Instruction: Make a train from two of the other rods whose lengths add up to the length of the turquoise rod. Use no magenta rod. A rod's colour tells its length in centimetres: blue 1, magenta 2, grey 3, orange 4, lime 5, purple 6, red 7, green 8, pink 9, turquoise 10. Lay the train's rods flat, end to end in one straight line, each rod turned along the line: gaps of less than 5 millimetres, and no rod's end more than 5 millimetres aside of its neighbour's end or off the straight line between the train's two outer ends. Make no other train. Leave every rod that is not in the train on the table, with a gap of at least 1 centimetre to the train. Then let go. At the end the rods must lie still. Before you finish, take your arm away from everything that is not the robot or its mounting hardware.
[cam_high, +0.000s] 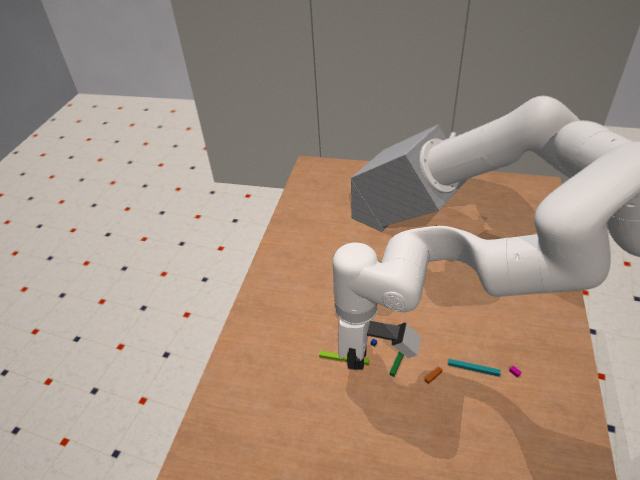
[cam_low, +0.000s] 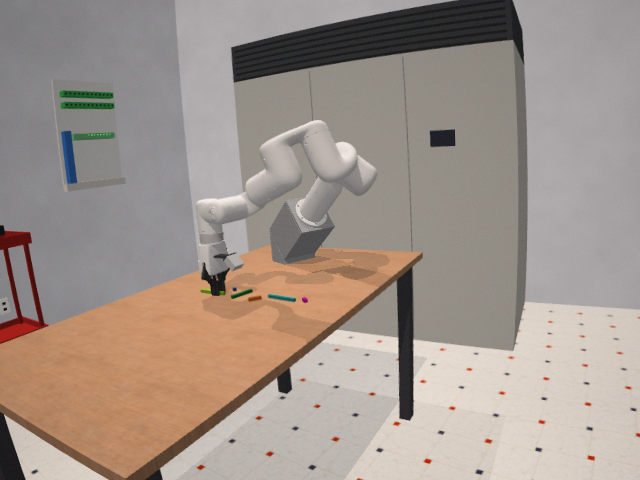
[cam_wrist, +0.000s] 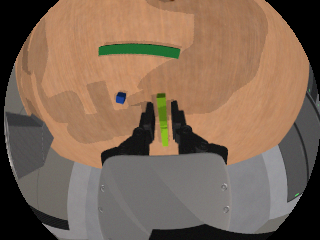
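Observation:
Two lime rods lie flat on the table (cam_high: 248, 320), at the left end of the group. My gripper (cam_high: 354, 361) (cam_low: 215, 290) (cam_wrist: 162, 109) stands low over them, one finger on each side. The fingers are parted, and the wrist view shows a small gap on either side of the rods. The green rod (cam_high: 396, 363) (cam_low: 241, 293) (cam_wrist: 139, 51) lies just right of them, then the orange rod (cam_high: 433, 374) (cam_low: 254, 298) and the turquoise rod (cam_high: 473, 367) (cam_low: 281, 297). The small blue rod (cam_high: 373, 342) (cam_low: 234, 289) (cam_wrist: 120, 98) lies close behind the gripper.
A magenta rod (cam_high: 514, 370) (cam_low: 304, 299) lies right of the turquoise one. The arm's grey base block (cam_high: 398, 186) (cam_low: 299, 237) stands at the back of the table. The table's left edge runs well left of the lime rods' left end.

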